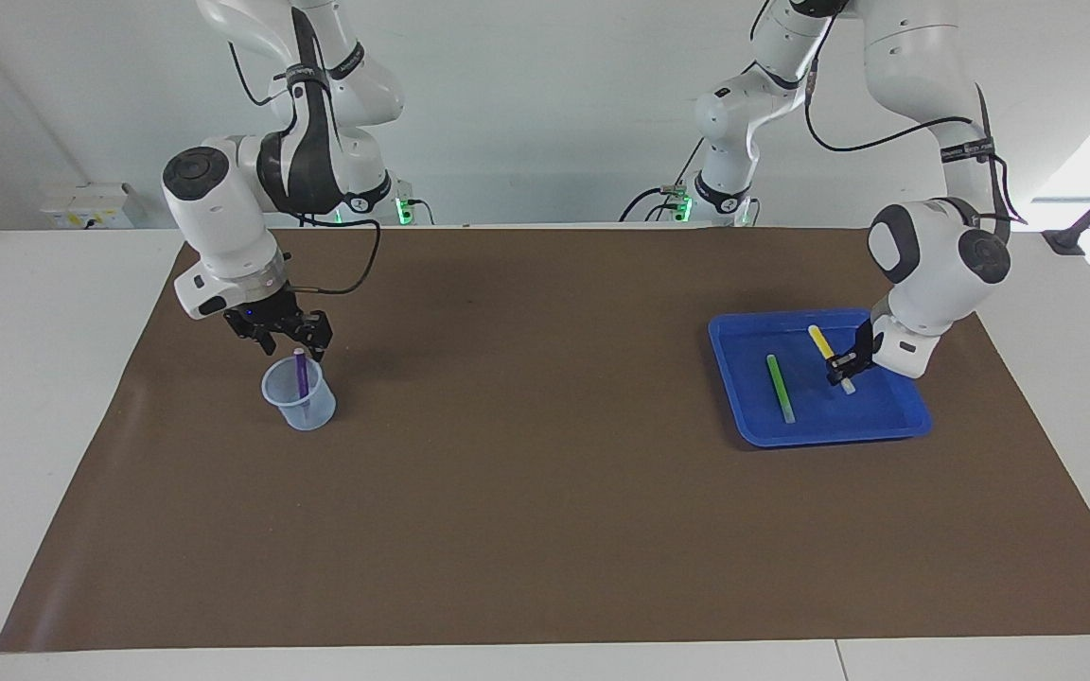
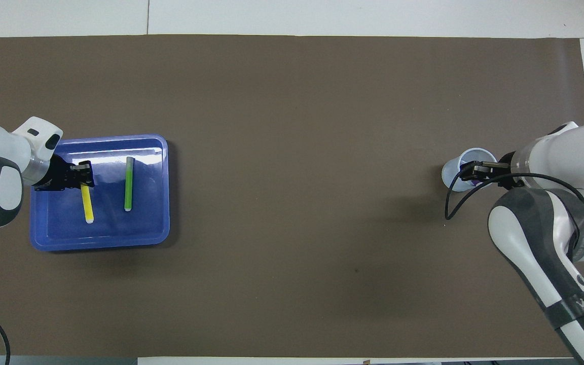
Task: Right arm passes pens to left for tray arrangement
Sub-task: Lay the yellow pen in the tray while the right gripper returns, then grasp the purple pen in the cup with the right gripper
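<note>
The left gripper (image 1: 843,369) is sitting low in the blue tray (image 1: 905,426) at the left arm's end of the mat (image 1: 545,530), its fingertips pinched shut on the yellow pen (image 1: 821,342) near one end; the green pen (image 1: 779,386) is lying just beside it, apart, on the tray floor; the right gripper (image 1: 304,348) is hovering over the translucent cup (image 1: 299,395) near the mat's right-arm edge, right at the top of the purple pen (image 1: 301,374) standing in the cup; how wide its fingers are standing I cannot tell.

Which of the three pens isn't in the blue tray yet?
The purple pen: it stands in the clear cup, while the green and yellow lie in the tray.
</note>
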